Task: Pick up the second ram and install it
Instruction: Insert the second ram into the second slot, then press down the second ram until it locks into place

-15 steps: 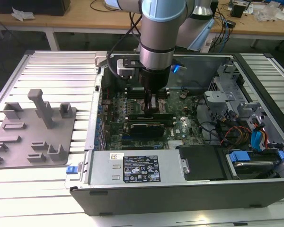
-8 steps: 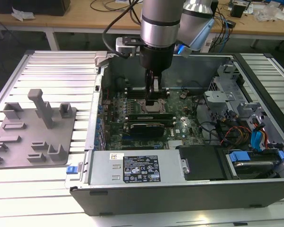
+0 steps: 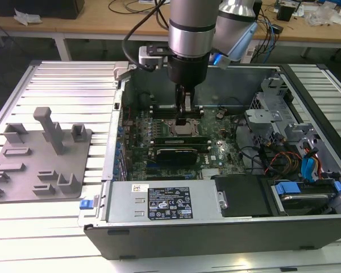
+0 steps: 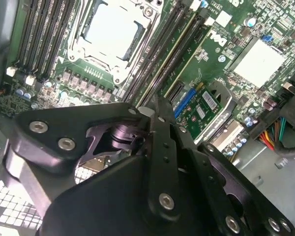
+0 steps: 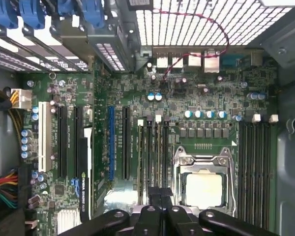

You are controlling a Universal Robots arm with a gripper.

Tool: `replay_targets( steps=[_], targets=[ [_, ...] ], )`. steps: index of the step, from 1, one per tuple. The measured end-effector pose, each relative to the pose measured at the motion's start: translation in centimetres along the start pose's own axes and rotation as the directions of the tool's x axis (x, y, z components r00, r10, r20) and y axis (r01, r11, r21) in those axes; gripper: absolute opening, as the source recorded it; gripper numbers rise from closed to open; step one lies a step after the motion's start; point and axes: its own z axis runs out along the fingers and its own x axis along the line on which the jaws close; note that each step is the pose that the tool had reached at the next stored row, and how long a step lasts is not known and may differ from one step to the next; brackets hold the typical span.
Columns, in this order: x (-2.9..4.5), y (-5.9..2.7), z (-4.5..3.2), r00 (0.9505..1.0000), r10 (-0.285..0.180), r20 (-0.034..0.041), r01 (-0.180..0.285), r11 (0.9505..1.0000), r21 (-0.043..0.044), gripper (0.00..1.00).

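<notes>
Green memory stick [image 5: 160, 157] stands seated in its slot beside the processor [image 5: 203, 189], long axis running along the slots, directly under the gripper [image 5: 160, 195], whose fingers look closed together above its edge.

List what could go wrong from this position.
1. The gripper hangs low over the black memory slots, right beside the processor; a sideways drift could strike the socket frame.
2. Pressing down out of line with a slot could force a board against a slot wall or the white end clips and stress the motherboard.
</notes>
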Motion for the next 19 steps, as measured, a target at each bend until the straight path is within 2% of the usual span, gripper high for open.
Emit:
replay_targets(
  steps=[1,3,5,6,8,9,19],
  targets=[
    [0.31,0.01,0.03,1.0000,0.000,0.0063,0.000,1.0000,0.0003,0.08],
    [0.57,-0.04,0.15,0.9999,0.002,0.0118,-0.002,1.0000,0.0004,0.08],
    [0.58,-0.50,0.24,0.9999,0.003,0.0168,-0.003,1.0000,0.0002,0.08],
    [0.58,-0.64,0.27,0.9997,0.003,0.0254,-0.003,1.0000,0.0004,0.08],
    [0.58,-0.67,0.26,0.9994,0.003,0.0352,-0.003,1.0000,0.0003,0.08],
    [0.57,-0.68,0.28,0.9987,0.003,0.0512,-0.003,1.0000,0.0004,0.08],
    [0.57,-0.68,0.28,0.9986,0.003,0.0532,-0.003,1.0000,0.0004,0.08]
  ],
)
